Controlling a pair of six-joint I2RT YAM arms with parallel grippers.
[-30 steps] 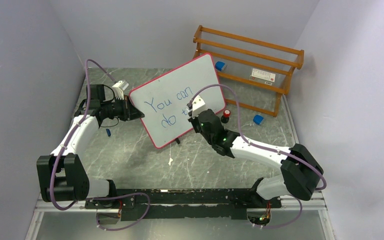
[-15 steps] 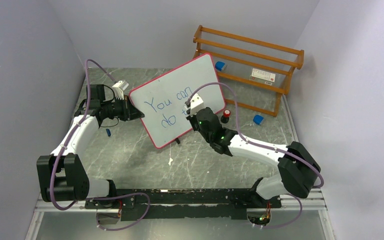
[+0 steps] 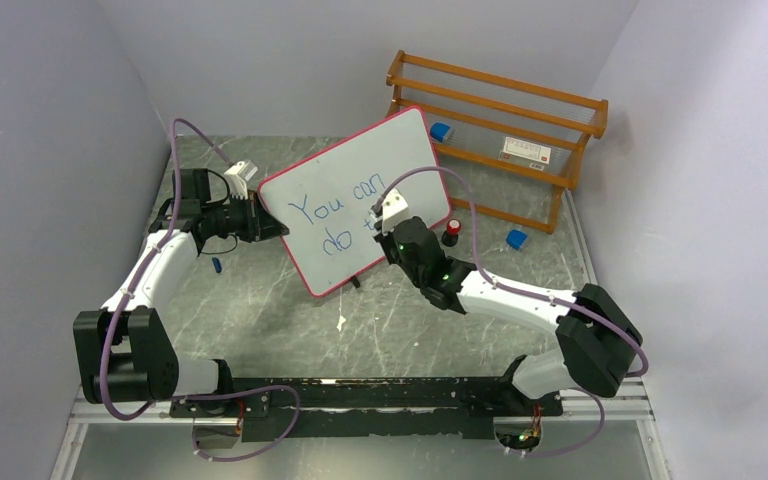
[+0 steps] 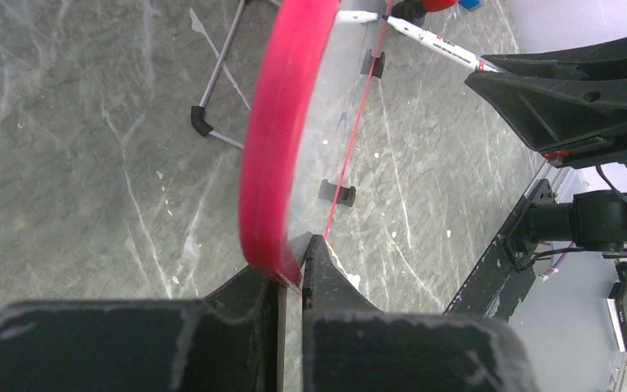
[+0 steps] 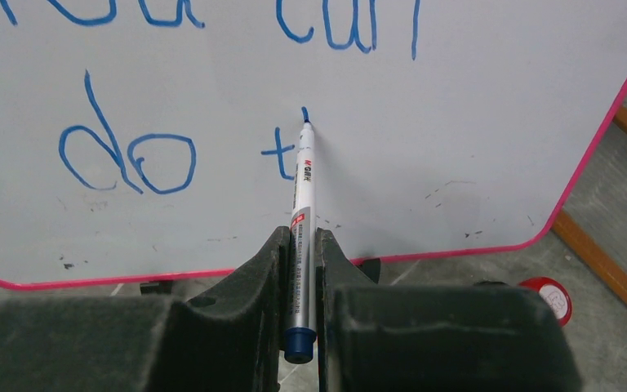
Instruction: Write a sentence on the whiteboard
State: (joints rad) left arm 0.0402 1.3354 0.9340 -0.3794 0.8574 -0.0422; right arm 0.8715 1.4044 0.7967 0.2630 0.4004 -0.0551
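Bent left arm (image 3: 150,265), left claw (image 4: 300,249) pinching pink-framed white whiteboard (image 3: 385,160). Stretched right arm (image 3: 510,295), right claw (image 5: 304,237) pinching silver marker (image 5: 302,184) against board.

A bench (image 3: 260,300) topped in grey-green marbled stone with pale veins, closed in by plain lilac-grey walls (image 3: 290,60) at the left, back and right. An orange-brown wooden rack (image 3: 520,110) of horizontal rails stands at the back right, a white label (image 3: 526,150) on one rail. A black rail (image 3: 380,392) runs along the bench's near edge. The light is soft and even.
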